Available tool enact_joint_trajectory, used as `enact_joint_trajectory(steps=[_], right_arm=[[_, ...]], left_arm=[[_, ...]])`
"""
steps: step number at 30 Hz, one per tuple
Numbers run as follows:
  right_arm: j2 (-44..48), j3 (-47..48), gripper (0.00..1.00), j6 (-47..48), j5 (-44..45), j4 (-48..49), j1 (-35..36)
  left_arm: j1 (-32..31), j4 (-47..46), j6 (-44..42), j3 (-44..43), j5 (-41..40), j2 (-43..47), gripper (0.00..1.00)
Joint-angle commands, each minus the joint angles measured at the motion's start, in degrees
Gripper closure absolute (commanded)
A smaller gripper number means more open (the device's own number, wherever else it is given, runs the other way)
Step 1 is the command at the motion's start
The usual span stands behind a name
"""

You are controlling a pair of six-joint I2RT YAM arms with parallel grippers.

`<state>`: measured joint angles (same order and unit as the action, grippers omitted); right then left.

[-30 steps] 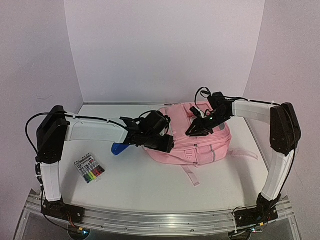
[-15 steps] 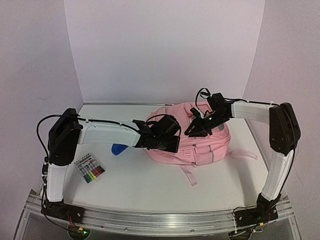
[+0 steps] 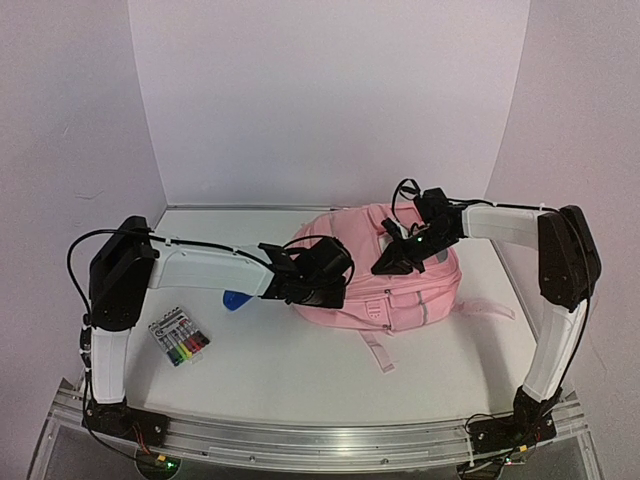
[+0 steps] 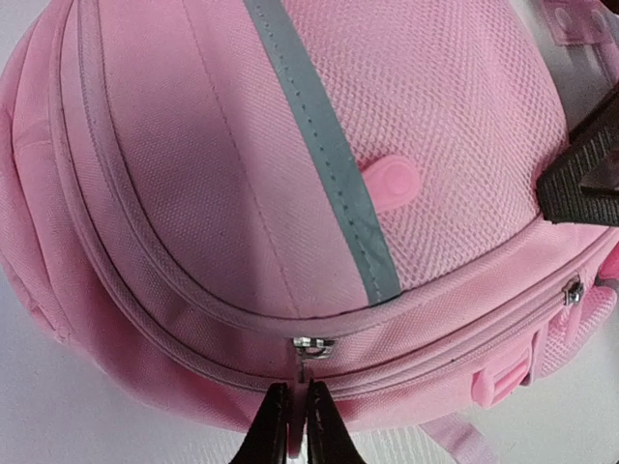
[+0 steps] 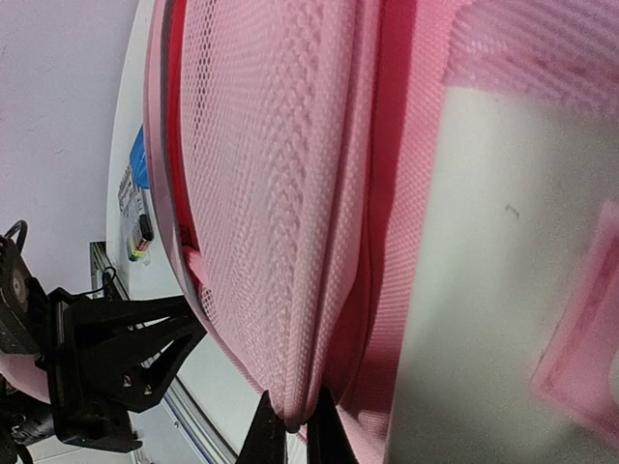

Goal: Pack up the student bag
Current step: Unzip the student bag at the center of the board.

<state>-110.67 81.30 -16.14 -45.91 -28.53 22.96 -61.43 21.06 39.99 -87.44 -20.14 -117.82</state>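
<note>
The student bag [image 3: 400, 285] lies flat at mid-table, pink with a grey stripe [image 4: 329, 145]. My left gripper [image 3: 337, 286] is at the bag's left end. In the left wrist view its jaws [image 4: 293, 411] are shut on the pink pull tab hanging from the metal zip slider [image 4: 311, 348]. My right gripper [image 3: 393, 264] sits on top of the bag near its middle. In the right wrist view it [image 5: 295, 418] is shut on a fold of the bag's pink mesh fabric [image 5: 280, 242]. The zips in view are closed.
A pack of coloured markers [image 3: 180, 338] lies at the front left. A blue object [image 3: 236, 299] shows just under the left forearm. Pink straps trail from the bag toward the front [image 3: 380, 352] and the right [image 3: 487, 309]. White walls stand close behind and beside the table.
My left arm is still at the bag's left end and its jaws have shut on the zip pull. My right gripper has shut on the bag's fabric.
</note>
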Motion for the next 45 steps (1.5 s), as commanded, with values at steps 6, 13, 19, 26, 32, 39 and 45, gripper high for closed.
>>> enact_joint_trajectory(steps=[6, 13, 19, 26, 32, 39, 45], right_arm=[[3.18, 0.5, 1.0, 8.81, 4.57, -2.79, 0.44], [5.27, 0.66, 1.0, 28.24, 10.16, -16.27, -2.89], [4.03, 3.45, 1.0, 47.74, 13.26, -25.59, -8.91], [5.12, 3.35, 1.0, 64.72, 18.07, -26.75, -14.95], [5.76, 6.5, 0.95, 66.53, 17.12, -26.57, -16.64], [18.82, -2.78, 0.38, 65.98, 0.15, -24.18, -16.65], [28.75, -13.39, 0.34, 64.37, -3.61, -15.32, -12.94]], left_arm=[[0.26, 3.61, -1.57, 5.35, -0.75, 8.27, 1.0], [-0.14, 2.65, -10.38, 8.73, 4.2, 11.77, 1.0], [-1.5, 1.19, -16.62, 8.22, 8.38, 11.76, 1.0], [-1.33, -3.08, -20.63, 9.17, 8.38, 12.67, 1.0], [-1.41, -4.77, -20.56, 6.12, 15.08, 10.23, 1.0], [-1.5, -8.92, -15.96, -0.92, 24.19, 4.74, 1.0], [-1.5, -11.49, -13.6, -2.91, 26.95, 3.29, 1.0]])
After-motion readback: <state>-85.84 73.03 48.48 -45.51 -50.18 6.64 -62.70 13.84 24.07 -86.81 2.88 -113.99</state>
